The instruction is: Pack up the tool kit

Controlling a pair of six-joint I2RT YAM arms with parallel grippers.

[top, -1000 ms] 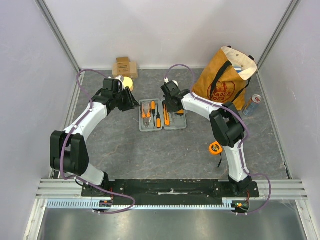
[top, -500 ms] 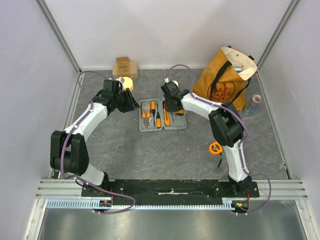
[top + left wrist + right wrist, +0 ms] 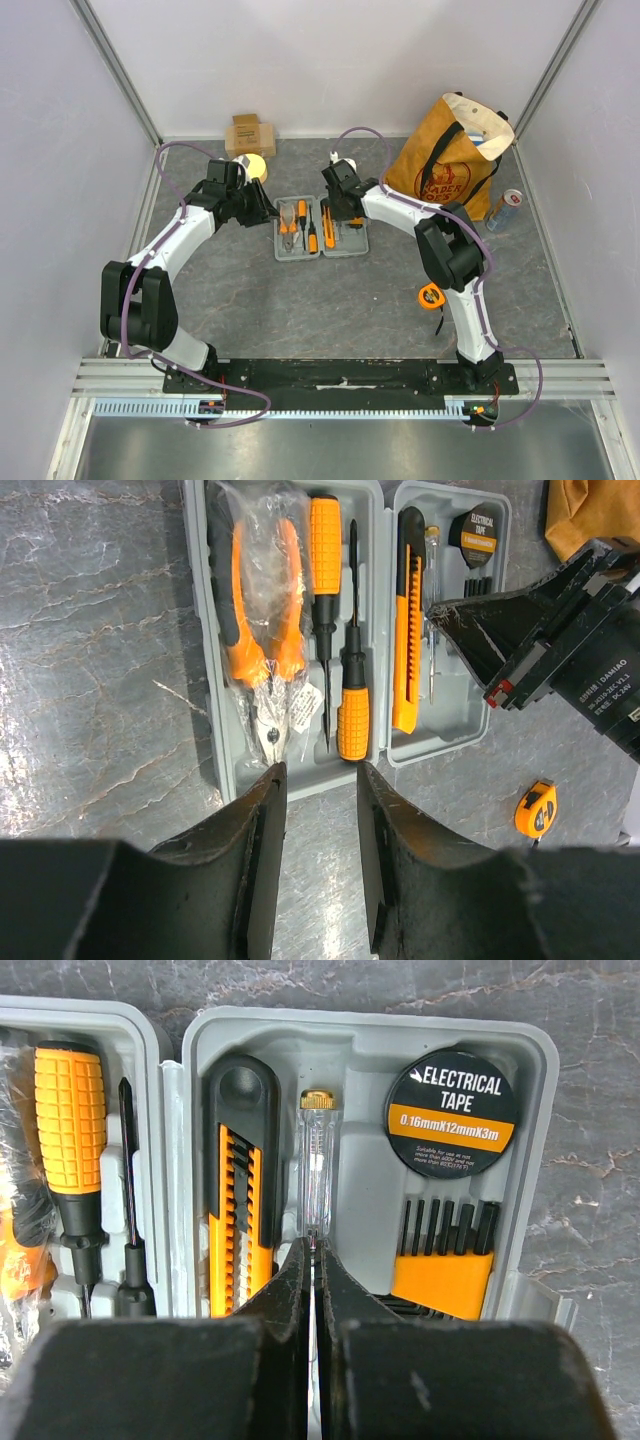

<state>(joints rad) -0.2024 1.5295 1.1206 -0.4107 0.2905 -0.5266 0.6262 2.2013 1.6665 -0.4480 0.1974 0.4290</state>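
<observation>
Two halves of the tool kit lie open and flat mid-table, between the arms. Reading the right half now: a black roll printed "ELECTRICAL TAPE" and, on its orange band, "0.16mmX12mmX3m". Below it sits an orange bit holder with black bits. Next come a clear tester screwdriver and an orange-and-black utility knife, each in its own slot.

Left half: pliers in a plastic bag (orange grips), plus two orange-handled screwdrivers laid head to tail.

Right gripper is pinched fully closed, tips at the tester's middle; whether they nip its blade, can't tell. Its housing reads "DAMIAO". Left gripper sits just off the left half's edge, jaws partly apart, nothing between them.

Out on the table lies an orange tape measure. Far right stands the tote bag, print only partly readable.
</observation>
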